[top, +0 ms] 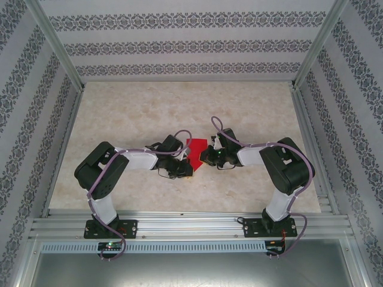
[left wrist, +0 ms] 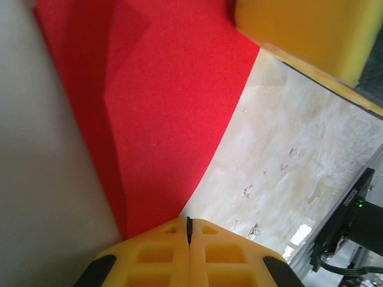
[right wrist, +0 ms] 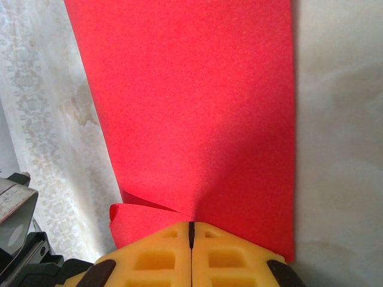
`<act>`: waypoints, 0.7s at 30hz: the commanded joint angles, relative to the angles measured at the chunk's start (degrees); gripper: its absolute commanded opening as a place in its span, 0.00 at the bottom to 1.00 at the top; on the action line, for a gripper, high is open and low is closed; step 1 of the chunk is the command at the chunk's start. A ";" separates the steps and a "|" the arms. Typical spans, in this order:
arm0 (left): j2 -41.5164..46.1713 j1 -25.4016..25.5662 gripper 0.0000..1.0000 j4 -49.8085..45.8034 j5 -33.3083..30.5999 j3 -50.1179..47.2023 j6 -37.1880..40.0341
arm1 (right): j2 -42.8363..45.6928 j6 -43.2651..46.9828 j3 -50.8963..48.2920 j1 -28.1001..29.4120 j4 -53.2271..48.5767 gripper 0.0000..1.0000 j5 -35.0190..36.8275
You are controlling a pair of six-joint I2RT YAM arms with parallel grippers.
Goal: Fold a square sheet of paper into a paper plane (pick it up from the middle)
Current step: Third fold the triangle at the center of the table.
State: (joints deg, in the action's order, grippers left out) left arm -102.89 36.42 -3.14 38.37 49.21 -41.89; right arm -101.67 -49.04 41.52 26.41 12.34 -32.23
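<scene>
In the top external view, the red sheet of paper (top: 196,147) is seen lying on the table (top: 149,113) at its middle, between the two wrists. Only a small pointed patch of it is shown, narrowing toward the near edge; the rest is covered by the arms. The left gripper (top: 184,170) and the right gripper (top: 207,156) are set at its two sides, but their fingertips are too small and dark there for their state to be read. In the left wrist view, the yellow fingers of the left gripper (left wrist: 189,230) are pressed together with no gap, and the narrow end of the paper (left wrist: 173,107) is met just left of their tips. Whether the paper is nipped or only pressed on cannot be told. A fold line and a darker overlapping layer are seen along its left part. Its upper end is cut off by the frame and by a blurred yellow block (left wrist: 305,33). In the right wrist view, the right gripper (right wrist: 191,230) is likewise closed tight, its tips laid over the near edge of the paper (right wrist: 197,107), which is shown as a smooth band with straight sides. A small curled flap (right wrist: 134,215) is lifted at the lower left, and its top is cut off.
</scene>
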 commanded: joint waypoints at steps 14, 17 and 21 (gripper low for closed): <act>6.29 -1.53 0.05 -1.85 2.70 -7.56 -9.96 | -1.69 2.39 -0.38 -0.09 -7.08 0.06 5.34; 9.19 -1.58 0.08 -0.44 3.37 -6.40 -10.23 | -1.52 2.19 -0.54 0.05 -6.99 0.06 5.50; 9.49 -1.62 0.09 0.93 4.45 -2.83 -9.97 | -1.49 2.18 -0.56 0.04 -6.98 0.06 5.56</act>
State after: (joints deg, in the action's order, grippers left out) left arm -94.74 35.48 -3.01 41.19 43.66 -50.92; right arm -101.67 -47.99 41.89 26.41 11.35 -32.21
